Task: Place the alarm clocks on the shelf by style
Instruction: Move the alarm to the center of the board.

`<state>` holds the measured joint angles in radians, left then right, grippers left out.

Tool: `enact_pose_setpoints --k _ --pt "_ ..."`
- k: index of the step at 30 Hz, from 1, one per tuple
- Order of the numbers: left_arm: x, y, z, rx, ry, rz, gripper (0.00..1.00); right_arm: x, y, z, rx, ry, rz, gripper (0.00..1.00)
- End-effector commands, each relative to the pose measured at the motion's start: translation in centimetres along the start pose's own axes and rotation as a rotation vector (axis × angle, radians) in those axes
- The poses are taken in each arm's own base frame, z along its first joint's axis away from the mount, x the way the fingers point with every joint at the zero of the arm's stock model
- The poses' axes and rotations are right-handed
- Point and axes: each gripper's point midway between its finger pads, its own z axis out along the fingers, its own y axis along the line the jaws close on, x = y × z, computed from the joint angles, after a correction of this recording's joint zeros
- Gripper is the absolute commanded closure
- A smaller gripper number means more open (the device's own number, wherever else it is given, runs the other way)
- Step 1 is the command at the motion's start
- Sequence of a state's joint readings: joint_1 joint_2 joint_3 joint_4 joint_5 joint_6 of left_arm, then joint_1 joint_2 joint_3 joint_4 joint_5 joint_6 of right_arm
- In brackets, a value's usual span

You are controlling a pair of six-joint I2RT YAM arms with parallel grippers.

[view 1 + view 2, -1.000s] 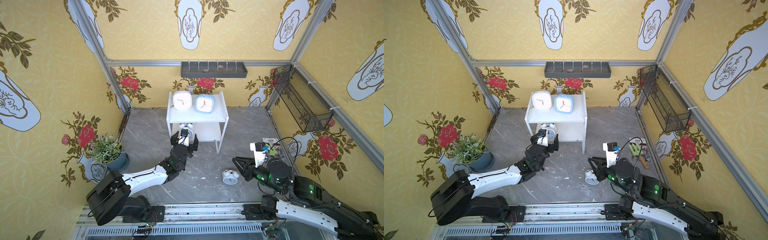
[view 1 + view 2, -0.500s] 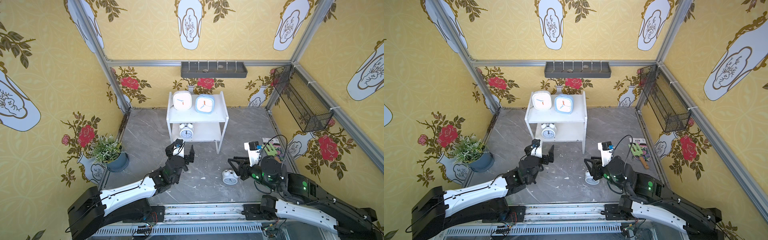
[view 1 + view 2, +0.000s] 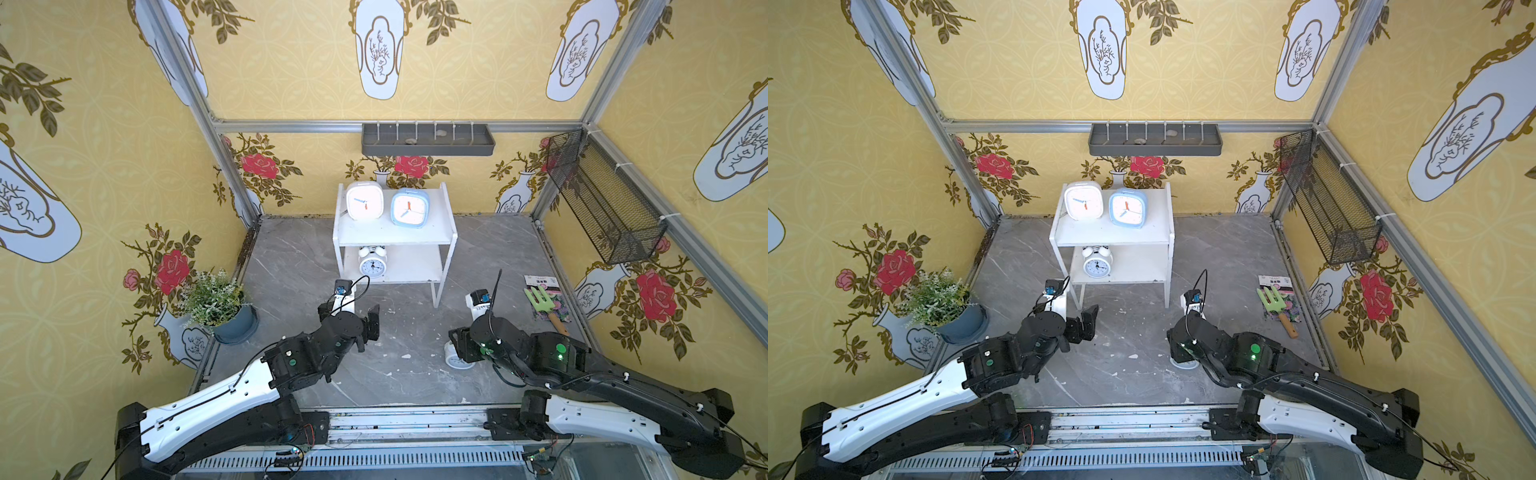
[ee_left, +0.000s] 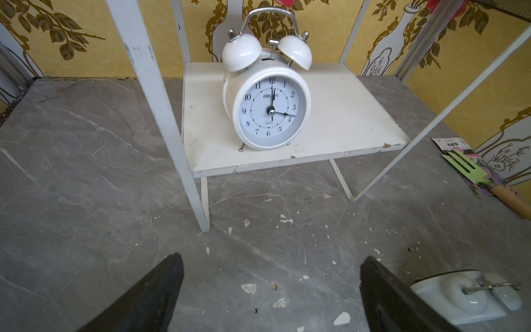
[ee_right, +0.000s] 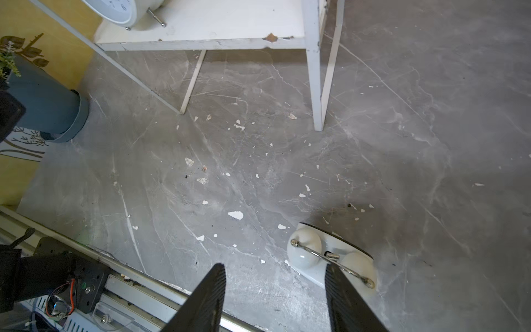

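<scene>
The white two-tier shelf (image 3: 446, 239) stands at the back of the floor. Its top board carries a white rounded-square alarm clock (image 3: 365, 201) and a light blue one (image 3: 409, 208). A white twin-bell clock (image 3: 372, 262) (image 4: 271, 110) stands upright on the lower board. A second twin-bell clock (image 3: 459, 362) (image 5: 309, 250) is on the floor. My right gripper (image 5: 275, 267) (image 3: 457, 345) hovers open just above it, with one finger (image 5: 344, 299) overlapping its handle and part of the clock showing between the fingers. My left gripper (image 4: 273, 260) (image 3: 351, 316) is wide open and empty, well above the floor in front of the shelf.
A potted plant (image 3: 216, 299) stands by the left wall. A green garden fork (image 3: 542, 303) lies on a seed packet near the right wall. A grey wall tray (image 3: 428, 139) and a black mesh basket (image 3: 602, 199) hang on the walls. The shelf's thin legs (image 4: 198, 201) are close to my left gripper.
My left arm has drawn back from the shelf, leaving the twin-bell clock on the lower board. My right gripper has moved over the floor clock and its jaws have widened.
</scene>
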<state>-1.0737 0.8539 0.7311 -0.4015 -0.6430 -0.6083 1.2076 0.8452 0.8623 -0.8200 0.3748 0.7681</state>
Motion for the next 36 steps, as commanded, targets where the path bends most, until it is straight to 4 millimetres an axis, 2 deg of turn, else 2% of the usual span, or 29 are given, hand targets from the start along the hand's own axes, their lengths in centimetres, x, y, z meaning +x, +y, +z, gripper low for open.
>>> enact_pose_setpoints --k 1,4,8,12,16,22,27,36 --pt "1.0 0.2 -0.3 0.001 0.069 0.025 0.01 0.9 -1.3 0.2 0.080 0.049 0.042 0.49" --pt "0.0 -0.5 -0.5 0.046 0.055 0.023 0.01 1.9 -2.3 0.7 0.174 0.119 0.042 0.52" --pt "-1.0 -1.0 -0.7 0.073 0.024 0.013 0.01 2.2 -2.9 1.1 0.240 0.152 0.020 0.52" --pt "-1.4 -1.0 -1.2 0.095 -0.003 -0.018 0.01 2.3 -3.4 1.8 0.251 0.185 0.018 0.52" --pt "-1.4 -0.6 -1.6 0.110 -0.026 -0.056 0.01 2.3 -3.0 2.5 0.231 0.208 0.018 0.52" --pt "-1.1 -0.6 -1.9 0.135 -0.027 -0.073 0.01 2.7 -2.6 3.6 0.244 0.255 -0.005 0.48" --pt "-1.2 -0.7 -2.0 0.143 -0.031 -0.060 0.01 3.3 -3.0 4.0 0.262 0.278 -0.012 0.39" --pt "-1.8 -1.6 -1.8 0.168 -0.037 -0.032 0.01 3.5 -3.0 4.5 0.245 0.291 0.000 0.35"
